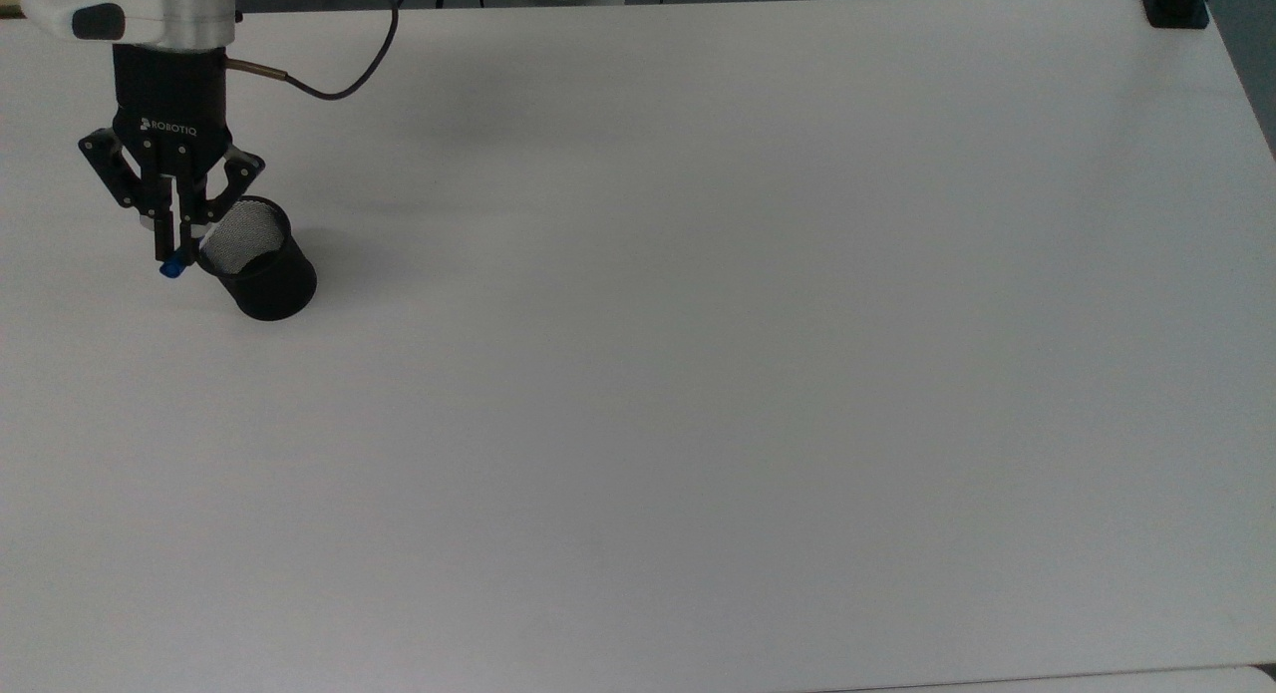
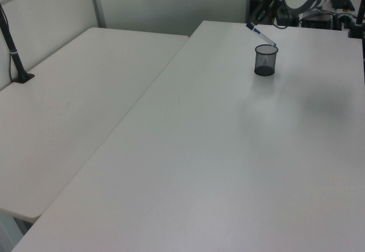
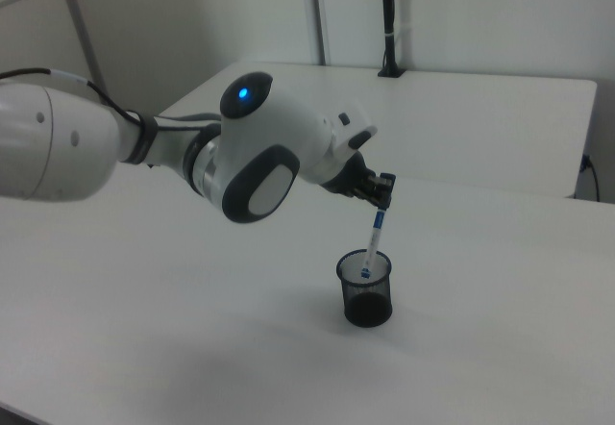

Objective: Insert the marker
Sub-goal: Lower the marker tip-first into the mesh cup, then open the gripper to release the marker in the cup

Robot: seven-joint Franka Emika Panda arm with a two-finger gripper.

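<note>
A black two-finger tool (image 1: 177,242) on a white robot arm (image 3: 144,151) grips the upper end of a slim white marker with blue ends (image 3: 375,237), its fingers closed tight on the barrel. The marker slants down, its lower tip just inside the rim of a black mesh cup (image 3: 365,290) standing upright on the wide white desk (image 1: 698,374), near the top view's left edge.

Looks like a robotics lab or office test room: wide white desk (image 1: 698,374), second white desk (image 2: 68,104) pushed alongside at 9 o'clock in the left view, plain partition walls (image 3: 461,12), clamped black post (image 2: 12,47), electronics clutter (image 2: 319,12) at 1 o'clock.
</note>
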